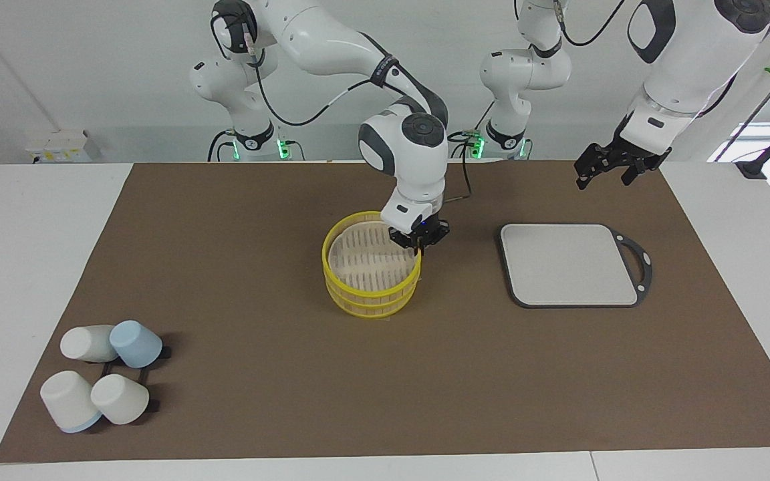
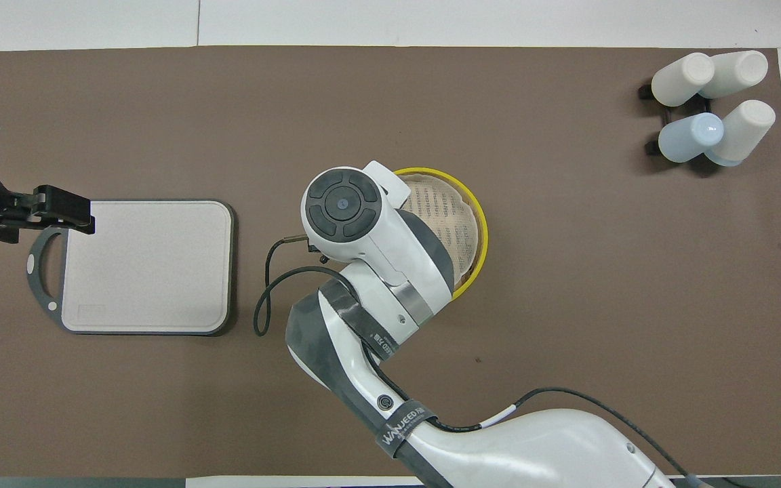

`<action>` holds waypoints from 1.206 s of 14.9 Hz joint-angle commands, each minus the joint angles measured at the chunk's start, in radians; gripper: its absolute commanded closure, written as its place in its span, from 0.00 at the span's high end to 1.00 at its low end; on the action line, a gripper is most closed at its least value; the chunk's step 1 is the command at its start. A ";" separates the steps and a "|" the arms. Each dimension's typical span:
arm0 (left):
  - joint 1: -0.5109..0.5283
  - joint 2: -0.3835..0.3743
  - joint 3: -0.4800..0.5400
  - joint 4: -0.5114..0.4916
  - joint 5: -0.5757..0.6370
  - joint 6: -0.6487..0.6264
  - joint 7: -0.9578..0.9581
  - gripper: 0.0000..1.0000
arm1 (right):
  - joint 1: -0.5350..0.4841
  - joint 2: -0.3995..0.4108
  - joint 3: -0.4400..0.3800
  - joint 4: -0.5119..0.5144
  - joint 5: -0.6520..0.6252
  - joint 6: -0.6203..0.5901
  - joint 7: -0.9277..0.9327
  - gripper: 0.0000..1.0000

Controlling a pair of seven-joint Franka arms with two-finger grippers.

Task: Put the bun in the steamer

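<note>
The steamer (image 1: 326, 259), a yellow-rimmed basket of two tiers, stands at the middle of the brown mat; its slatted floor is bare. It also shows in the overhead view (image 2: 483, 230), partly under the right arm. My right gripper (image 1: 418, 242) is shut on the steamer's rim on the side toward the left arm's end; in the overhead view the arm's wrist hides it. My left gripper (image 1: 607, 170) hangs open and empty in the air over the handle end of the grey board, and shows in the overhead view (image 2: 58, 207). The bun is not in view.
A grey square board (image 1: 569, 264) with a dark handle lies beside the steamer toward the left arm's end (image 2: 150, 264). Several white and blue cups (image 1: 101, 377) lie on a black rack at the mat's corner toward the right arm's end (image 2: 709, 108).
</note>
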 commanded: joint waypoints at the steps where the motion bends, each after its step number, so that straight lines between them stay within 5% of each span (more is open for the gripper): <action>1: 0.016 0.001 -0.010 0.026 0.002 -0.022 0.019 1.00 | -0.003 -0.023 0.007 -0.058 -0.010 0.013 0.003 0.00; 8: 0.011 0.000 -0.010 0.020 0.000 -0.011 0.017 1.00 | -0.001 -0.030 0.007 -0.081 -0.010 0.014 0.010 0.00; 18: 0.008 -0.002 -0.008 0.015 0.000 0.000 0.019 1.00 | 0.000 -0.035 0.007 -0.091 -0.009 0.025 0.015 0.38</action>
